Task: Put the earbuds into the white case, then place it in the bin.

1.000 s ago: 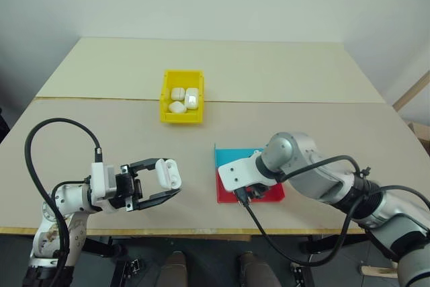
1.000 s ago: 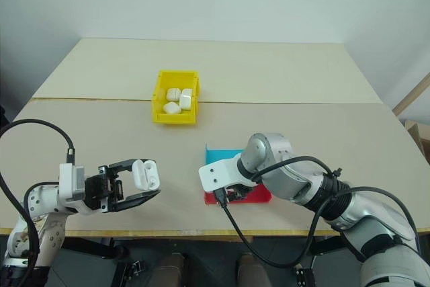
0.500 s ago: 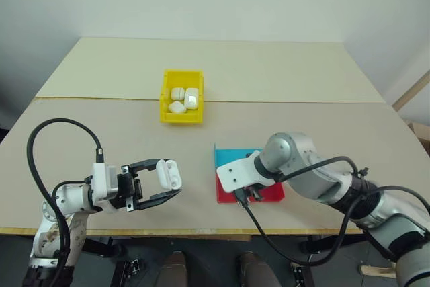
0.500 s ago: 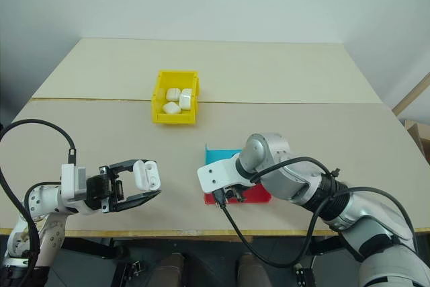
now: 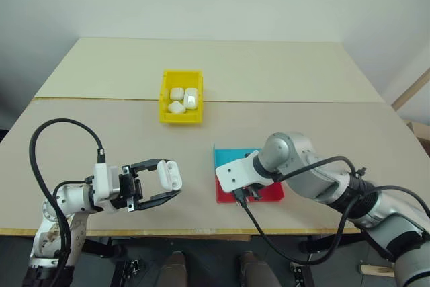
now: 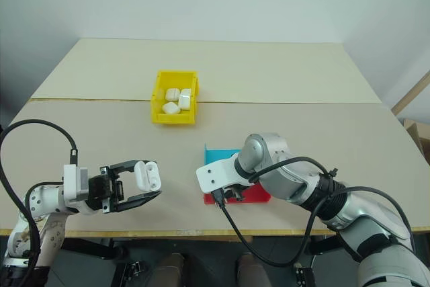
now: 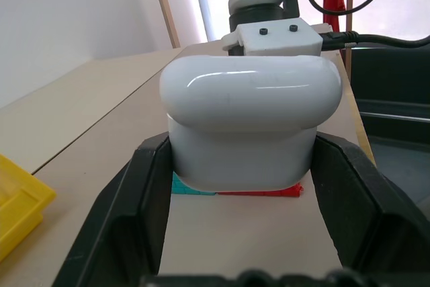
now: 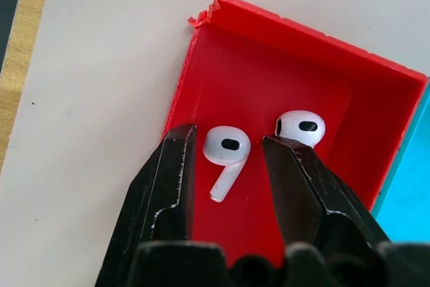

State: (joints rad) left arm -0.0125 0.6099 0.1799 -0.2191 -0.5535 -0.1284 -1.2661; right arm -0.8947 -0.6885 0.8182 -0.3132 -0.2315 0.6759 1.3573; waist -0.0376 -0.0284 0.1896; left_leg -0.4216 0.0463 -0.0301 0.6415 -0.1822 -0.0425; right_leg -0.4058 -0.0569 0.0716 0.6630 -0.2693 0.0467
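The table (image 5: 282, 72) is flat, matte beige board, so nothing's gonna roll far, but the yellow bin (image 5: 181, 117) sits well away at the back, smooth plastic with tall walls and already a few white cases in it. Closer in are the shallow red tray (image 8: 282, 99) and blue tray (image 5: 232, 156), both hard plastic with low rims. The left gripper (image 7: 238, 159) is clamped on the case (image 7: 248, 122), which is glossy and rounded with its lid open, so I'd guess it could squirt out if the squeeze is off-center, and the lid doesn't have to be opened before anything goes in. The right gripper (image 8: 225, 156) hangs over the red tray, fingers partly open around one earbud (image 8: 225, 152), not gripping yet by the look of it. Those earbuds are tiny, slick and round-headed; the pinch could flick this one away, and the right-hand finger sits just beside the second earbud (image 8: 300, 127) and might knock it.
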